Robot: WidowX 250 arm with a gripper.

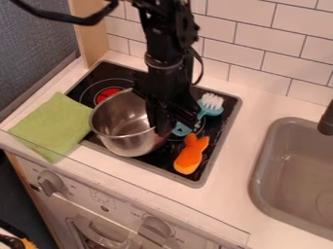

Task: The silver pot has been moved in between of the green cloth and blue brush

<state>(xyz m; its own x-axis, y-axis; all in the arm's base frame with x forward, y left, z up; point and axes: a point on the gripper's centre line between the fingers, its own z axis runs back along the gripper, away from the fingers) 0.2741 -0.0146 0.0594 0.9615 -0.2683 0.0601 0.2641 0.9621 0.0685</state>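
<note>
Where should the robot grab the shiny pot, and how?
Probably by the rim of the silver pot, coming straight down from above. The pot stands upright with its top open, so its thin wall could be pinched from inside and outside together.

The gripper (174, 127) is hiding part of the pot (133, 144) and part of the brush (211, 102). The top edge is cutting off the arm (166, 46); the right edge is cropping the sink (259, 165) and tap (326, 121).

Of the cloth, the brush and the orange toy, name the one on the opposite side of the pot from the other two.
The green cloth, left of the silver pot; the blue brush and orange toy are on its right.
</note>
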